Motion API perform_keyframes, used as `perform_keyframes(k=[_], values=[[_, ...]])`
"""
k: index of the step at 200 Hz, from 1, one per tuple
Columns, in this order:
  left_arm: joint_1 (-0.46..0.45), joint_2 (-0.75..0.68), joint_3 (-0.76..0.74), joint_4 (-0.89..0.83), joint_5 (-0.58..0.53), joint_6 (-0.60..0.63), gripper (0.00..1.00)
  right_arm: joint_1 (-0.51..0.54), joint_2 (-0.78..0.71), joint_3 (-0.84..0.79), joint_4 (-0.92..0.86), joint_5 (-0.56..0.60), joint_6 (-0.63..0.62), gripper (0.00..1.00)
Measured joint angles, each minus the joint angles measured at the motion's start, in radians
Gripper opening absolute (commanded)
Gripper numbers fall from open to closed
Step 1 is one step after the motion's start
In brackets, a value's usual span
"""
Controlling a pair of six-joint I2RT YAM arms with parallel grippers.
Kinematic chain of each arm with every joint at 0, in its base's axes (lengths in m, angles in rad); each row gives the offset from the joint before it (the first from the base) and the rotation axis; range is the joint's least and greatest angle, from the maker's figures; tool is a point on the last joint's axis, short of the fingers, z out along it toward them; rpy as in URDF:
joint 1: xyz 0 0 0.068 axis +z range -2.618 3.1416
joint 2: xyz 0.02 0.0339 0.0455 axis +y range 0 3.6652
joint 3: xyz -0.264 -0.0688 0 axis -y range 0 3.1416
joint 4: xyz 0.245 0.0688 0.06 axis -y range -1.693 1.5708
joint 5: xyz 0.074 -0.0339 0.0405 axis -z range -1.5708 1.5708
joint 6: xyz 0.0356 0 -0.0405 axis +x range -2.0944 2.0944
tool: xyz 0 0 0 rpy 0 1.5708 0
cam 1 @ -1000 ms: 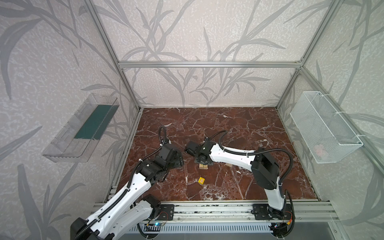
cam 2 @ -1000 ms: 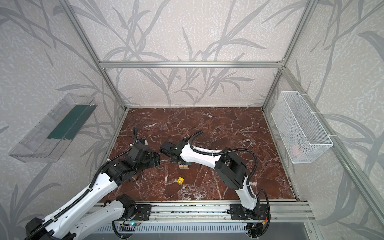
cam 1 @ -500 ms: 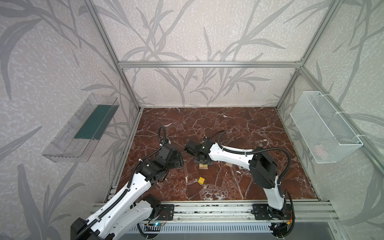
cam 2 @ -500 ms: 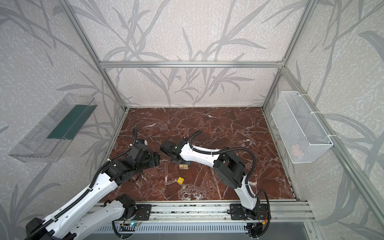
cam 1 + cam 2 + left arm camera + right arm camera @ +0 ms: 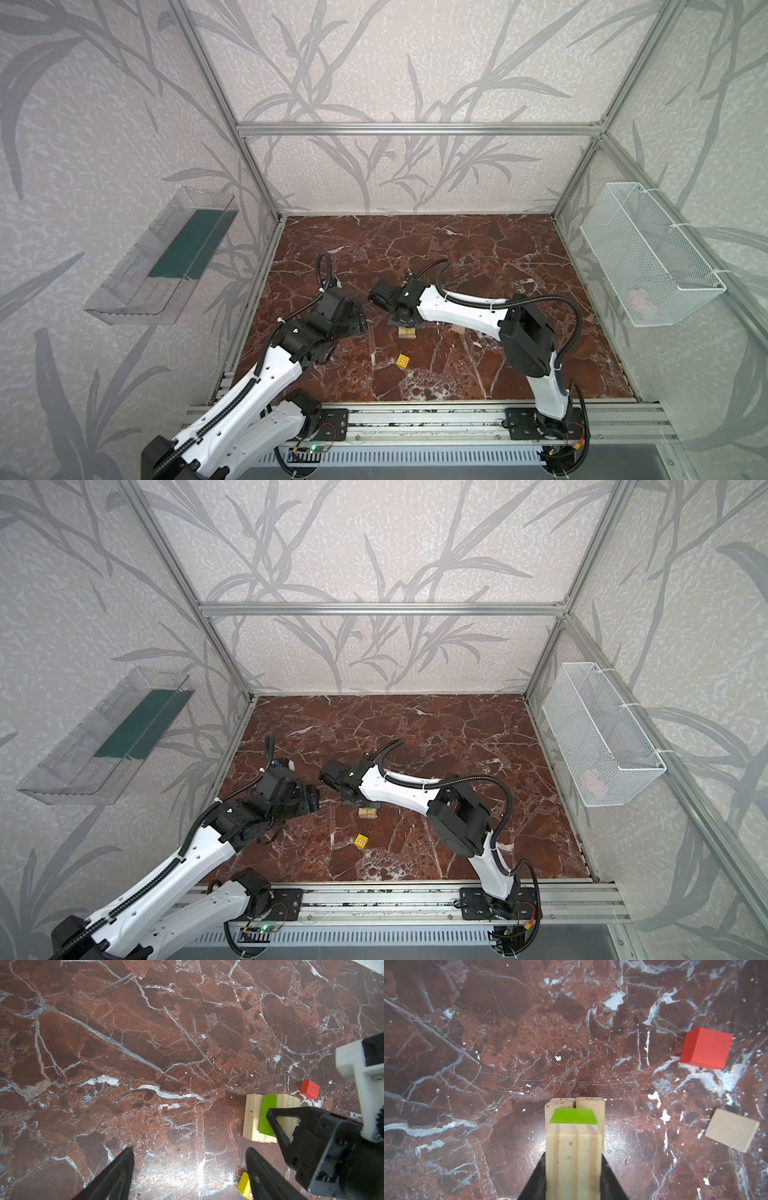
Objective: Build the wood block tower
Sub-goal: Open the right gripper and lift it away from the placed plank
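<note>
In both top views the tower (image 5: 407, 333) (image 5: 368, 813) stands on the marble table (image 5: 498, 257) about midway between its side edges and nearer the front edge than the back. Only its pale front end shows, since the right gripper (image 5: 405, 323) hangs over it. The yellow cube (image 5: 403, 360) lies between the tower and the front edge, and the pale wedge (image 5: 457, 329) peeks out beside the right arm. The left gripper (image 5: 355, 324) hovers left of the tower, but its jaws are too dark to read here. In the left wrist view its fingers (image 5: 116, 1176) stand wide apart over bare marble with nothing between them. The tower is a low stack of pale bars with a lime-green bar (image 5: 267, 1113) on top, and the red cube (image 5: 309, 1088) sits just beyond it. The yellow cube is cut off behind a finger. In the right wrist view the right gripper is clamped on a pale bar (image 5: 574, 1157) just beside the lime-green bar. Whether it already rests on the stack cannot be told.
</note>
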Motion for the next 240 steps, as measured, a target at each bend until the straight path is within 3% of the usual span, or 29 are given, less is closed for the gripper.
perform_keyframes(k=[59,111,186,216,240], values=[[0.000,0.000,0.000,0.000,0.000,0.000,0.83,-0.003,0.013,0.010,0.001,-0.014,-0.019,0.31],[0.000,0.000,0.000,0.000,0.000,0.000,0.83,-0.005,0.013,0.011,-0.003,-0.014,-0.023,0.46],[0.000,0.000,0.000,-0.006,0.005,0.000,0.83,-0.005,0.005,0.033,-0.019,-0.013,-0.062,0.58],[0.000,-0.006,0.003,-0.033,0.018,0.002,0.83,-0.005,-0.058,0.029,-0.018,-0.013,-0.113,0.65],[0.000,-0.019,0.010,-0.048,0.053,0.000,0.85,-0.005,-0.194,-0.049,0.014,-0.006,-0.171,0.71]])
